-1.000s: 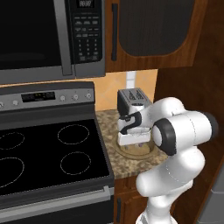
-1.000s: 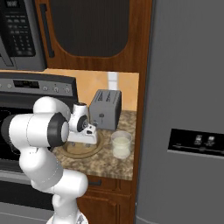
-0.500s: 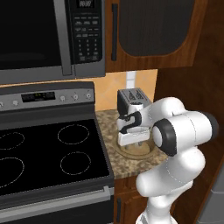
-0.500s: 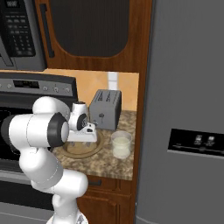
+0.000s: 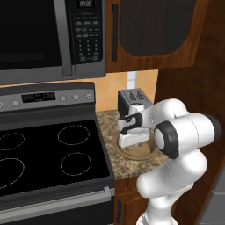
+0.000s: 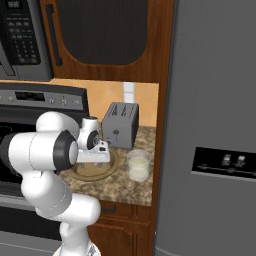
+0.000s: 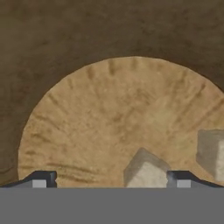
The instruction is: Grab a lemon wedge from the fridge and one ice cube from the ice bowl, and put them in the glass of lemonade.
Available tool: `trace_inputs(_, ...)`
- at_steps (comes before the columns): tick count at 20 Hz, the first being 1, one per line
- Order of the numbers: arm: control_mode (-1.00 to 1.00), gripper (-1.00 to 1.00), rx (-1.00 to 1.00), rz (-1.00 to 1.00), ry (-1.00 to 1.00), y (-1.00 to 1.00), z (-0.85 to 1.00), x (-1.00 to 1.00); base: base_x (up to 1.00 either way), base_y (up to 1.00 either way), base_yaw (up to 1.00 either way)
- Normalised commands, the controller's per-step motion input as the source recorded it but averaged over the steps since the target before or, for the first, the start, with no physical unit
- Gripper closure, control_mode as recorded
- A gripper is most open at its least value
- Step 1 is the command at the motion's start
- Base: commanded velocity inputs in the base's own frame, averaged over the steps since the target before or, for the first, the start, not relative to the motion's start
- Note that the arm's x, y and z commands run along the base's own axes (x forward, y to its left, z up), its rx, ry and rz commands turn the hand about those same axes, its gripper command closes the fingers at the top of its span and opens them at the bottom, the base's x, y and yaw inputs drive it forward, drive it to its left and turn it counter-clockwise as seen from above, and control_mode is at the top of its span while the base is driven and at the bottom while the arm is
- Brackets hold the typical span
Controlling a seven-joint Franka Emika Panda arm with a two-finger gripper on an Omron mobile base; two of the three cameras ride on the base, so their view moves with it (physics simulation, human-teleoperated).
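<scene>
Claw [image 7: 111, 178] wide open, holding nothing, w/ ice cube [image 7: 145, 169] between tips over ice bowl [image 7: 100, 127].

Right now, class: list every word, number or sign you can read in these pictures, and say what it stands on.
No text can be read.
Microwave keypad: markings too small.
Stove display: blurred marks.
Fridge dispenser panel: tiny icons, unreadable.
Toaster, bowl, glass: no markings.
</scene>
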Motion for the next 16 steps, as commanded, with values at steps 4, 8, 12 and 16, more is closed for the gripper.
trace_inputs(4, -1.00, -1.00, 0.10, 0.00, -0.01, 0.00, 0.01, 0.00, 0.00, 0.00, 0.00)
trace_inputs(8, -1.00, -1.00, 0.01, 0.00, -0.01, 0.00, 0.00, 0.04, 0.00, 0.00, 0.00)
trace_inputs(12, -1.00, -1.00, 0.00, 0.00, -0.07, 0.00, -0.14, 0.13, 0.00, 0.00, 0.00)
trace_inputs(16, -1.00, -1.00, 0.00, 0.00, -0.03, 0.00, -0.26, 0.07, 0.00, 0.00, 0.00)
